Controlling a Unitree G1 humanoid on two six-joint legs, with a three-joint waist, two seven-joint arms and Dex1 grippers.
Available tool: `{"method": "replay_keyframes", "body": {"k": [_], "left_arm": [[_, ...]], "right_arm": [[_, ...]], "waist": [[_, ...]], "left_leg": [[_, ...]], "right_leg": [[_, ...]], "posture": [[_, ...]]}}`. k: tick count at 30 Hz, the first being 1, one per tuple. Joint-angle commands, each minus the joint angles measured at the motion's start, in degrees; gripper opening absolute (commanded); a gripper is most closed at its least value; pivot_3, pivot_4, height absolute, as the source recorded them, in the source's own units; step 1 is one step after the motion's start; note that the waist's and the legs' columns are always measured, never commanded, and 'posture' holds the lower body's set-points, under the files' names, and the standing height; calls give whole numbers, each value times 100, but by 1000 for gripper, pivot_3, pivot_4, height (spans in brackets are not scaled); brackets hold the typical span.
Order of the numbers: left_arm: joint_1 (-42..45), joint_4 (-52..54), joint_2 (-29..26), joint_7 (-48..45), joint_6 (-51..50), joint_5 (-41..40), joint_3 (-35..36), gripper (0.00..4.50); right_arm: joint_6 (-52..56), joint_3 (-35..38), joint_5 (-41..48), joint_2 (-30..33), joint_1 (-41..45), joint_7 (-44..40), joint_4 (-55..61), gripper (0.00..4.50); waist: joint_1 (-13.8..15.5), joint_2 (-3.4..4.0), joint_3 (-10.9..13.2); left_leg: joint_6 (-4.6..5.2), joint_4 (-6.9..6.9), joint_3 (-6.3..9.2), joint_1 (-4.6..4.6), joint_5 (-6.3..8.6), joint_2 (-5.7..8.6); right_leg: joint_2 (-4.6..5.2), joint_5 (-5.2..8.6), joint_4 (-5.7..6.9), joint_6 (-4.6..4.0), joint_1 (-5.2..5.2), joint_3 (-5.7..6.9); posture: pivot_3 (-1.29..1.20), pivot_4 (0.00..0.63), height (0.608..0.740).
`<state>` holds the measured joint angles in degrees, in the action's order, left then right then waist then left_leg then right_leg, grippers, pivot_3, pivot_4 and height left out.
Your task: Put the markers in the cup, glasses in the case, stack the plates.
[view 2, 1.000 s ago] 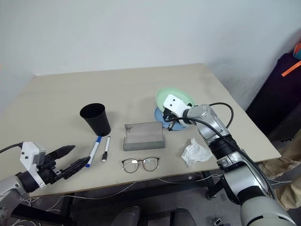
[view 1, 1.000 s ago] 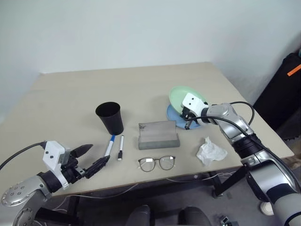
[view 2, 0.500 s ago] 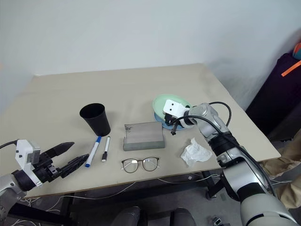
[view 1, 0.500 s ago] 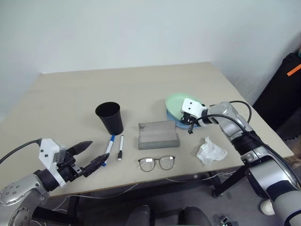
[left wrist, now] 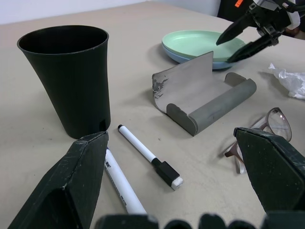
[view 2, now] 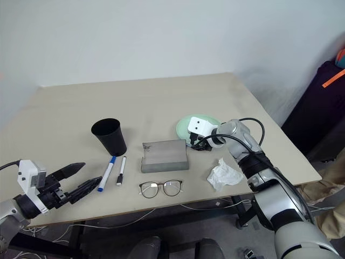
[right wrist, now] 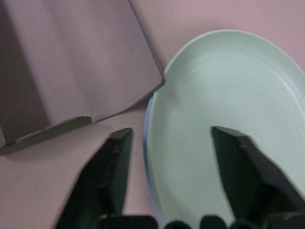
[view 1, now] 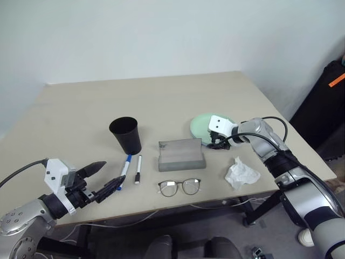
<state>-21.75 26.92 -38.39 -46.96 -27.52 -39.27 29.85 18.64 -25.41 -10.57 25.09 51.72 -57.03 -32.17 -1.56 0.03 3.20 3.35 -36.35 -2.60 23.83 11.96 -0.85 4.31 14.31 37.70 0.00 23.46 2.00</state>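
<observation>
On the beige table (view 1: pixel 81 108) we see the grey felt case (view 1: pixel 181 155) standing open between the black tapered cup (view 1: pixel 125 135) and the pale green plate (left wrist: pixel 202 42), stacked on the light blue plate (left wrist: pixel 217 63). The right gripper (left wrist: pixel 240 37) hovers spread over the stack's rim; the left gripper (view 1: pixel 103 179) gapes empty near two markers (view 1: pixel 131 167). Wire-framed glasses (view 1: pixel 179 187) and crumpled tissue (view 1: pixel 241 172) lie nearer.

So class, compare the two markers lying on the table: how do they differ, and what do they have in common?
The blue-capped marker is longer; the black-capped marker is shorter. In the head views the blue-capped marker slants, its far end close to the black cup's base, while the black-capped marker lies nearly straight, farther from the cup. Both have slim white barrels, lie flat side by side without touching, and are not yet in the cup.
</observation>
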Motion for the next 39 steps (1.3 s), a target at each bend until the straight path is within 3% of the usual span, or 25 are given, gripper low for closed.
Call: {"method": "replay_keyframes", "body": {"k": [1, 7, 16, 21, 39], "left_arm": [[93, 179, -89, -11, 45, -91, 134, 4500], [118, 151, -94, -24, 44, -90, 112, 4500], [148, 93, -104, -80, 50, -71, 78, 4500], [200, 62, -100, -89, 42, -47, 34, 4500], [147, 72, -47, -64, 78, 22, 32, 4500]], "right_arm": [[207, 337, 284, 158, 465, -505, 321, 3126], [798, 562, 1087, 676, 506, -2081, 1148, 3126], [68, 353, 1284, 1685, -136, -3479, 1919, 3126], [-740, 29, 1170, 2013, -333, -3547, 1787, 3126], [-1970, -333, 226, 1641, -662, -3135, 1072, 3126]], "waist": [[0, 1, 0], [27, 0, 0], [28, 0, 0], [26, 1, 1], [43, -2, 0]], "left_leg": [[0, 0, 0, 0, 0, 0], [0, -1, 4, -1, 0, -1], [0, -8, 1, -1, 1, 0], [0, -7, 1, -1, 1, -1], [0, -17, -1, -1, 1, 0]], "right_leg": [[0, 0, 0, 1, 0, 0], [0, -2, -2, 4, -2, 4], [18, 12, -1, 15, -1, 7], [18, 12, -1, 14, 0, 7], [19, 1, 1, -4, -5, 7]], "posture": [[0, 0, 740], [0, 0, 740], [0, 0, 740], [0, 0, 740], [0, 0, 740]]}}
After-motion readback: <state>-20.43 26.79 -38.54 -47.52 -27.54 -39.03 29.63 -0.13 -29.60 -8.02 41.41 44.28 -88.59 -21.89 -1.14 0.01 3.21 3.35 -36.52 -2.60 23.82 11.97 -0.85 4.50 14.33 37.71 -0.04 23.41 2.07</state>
